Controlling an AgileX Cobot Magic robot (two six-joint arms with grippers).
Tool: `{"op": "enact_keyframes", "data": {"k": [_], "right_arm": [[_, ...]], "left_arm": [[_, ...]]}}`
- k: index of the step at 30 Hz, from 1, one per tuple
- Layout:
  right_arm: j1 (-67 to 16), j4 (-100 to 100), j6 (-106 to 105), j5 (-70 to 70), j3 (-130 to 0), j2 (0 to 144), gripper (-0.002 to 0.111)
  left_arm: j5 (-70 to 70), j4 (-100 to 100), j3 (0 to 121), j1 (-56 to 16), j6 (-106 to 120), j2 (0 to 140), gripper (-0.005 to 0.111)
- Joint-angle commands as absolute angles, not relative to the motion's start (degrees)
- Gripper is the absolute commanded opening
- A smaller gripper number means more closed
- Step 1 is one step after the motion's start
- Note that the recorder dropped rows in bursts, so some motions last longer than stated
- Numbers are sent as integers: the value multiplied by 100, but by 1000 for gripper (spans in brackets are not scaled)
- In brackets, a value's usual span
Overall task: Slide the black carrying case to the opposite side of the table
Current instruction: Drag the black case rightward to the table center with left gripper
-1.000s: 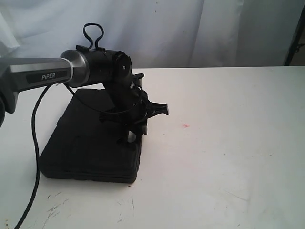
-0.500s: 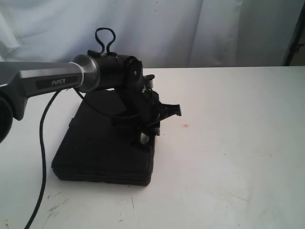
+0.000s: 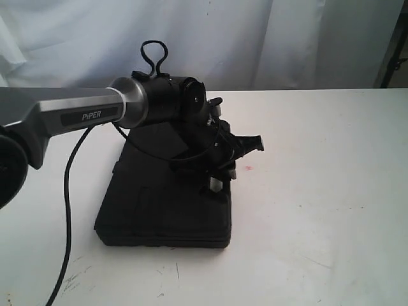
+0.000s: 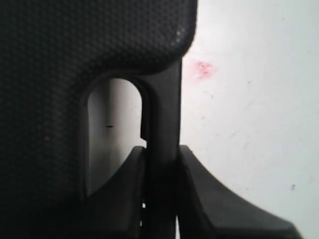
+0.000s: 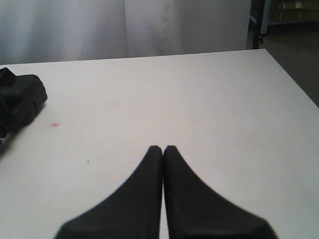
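Left hand grips the case by its handle, case body behind it, bare counter ahead; right hand closed, empty, well apart.

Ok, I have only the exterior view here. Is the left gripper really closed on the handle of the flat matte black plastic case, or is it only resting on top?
Observer: It is closed on it. The left gripper pinches the handle bar of the flat matte black plastic case, one finger inside the oblong slot, the other finger outside.
Operator: And the right gripper? I cannot see it.
Observer: The right gripper is shut and holds nothing, above the wide white table.
Operator: Where is the small red spot from the case?
Observer: The small red spot lies uncovered, close beside the case's rounded corner.
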State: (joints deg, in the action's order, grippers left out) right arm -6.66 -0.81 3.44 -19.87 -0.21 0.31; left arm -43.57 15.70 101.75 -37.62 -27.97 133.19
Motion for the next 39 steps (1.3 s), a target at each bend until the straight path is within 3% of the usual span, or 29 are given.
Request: {"op": "enact_keyframes", "data": {"k": [1, 24, 39], "right_arm": [[-628, -98, 348, -1982, 0, 0, 0], [-628, -98, 348, -1982, 0, 0, 0], [-628, -98, 348, -1982, 0, 0, 0]], "left_arm": [[-4065, 1802, 10517, -3831, -2985, 13277, 0], [-4337, 1875, 11713, -4155, -3163, 14151, 0], [-4104, 1148, 11758, -4155, -3609, 14163, 2]]}}
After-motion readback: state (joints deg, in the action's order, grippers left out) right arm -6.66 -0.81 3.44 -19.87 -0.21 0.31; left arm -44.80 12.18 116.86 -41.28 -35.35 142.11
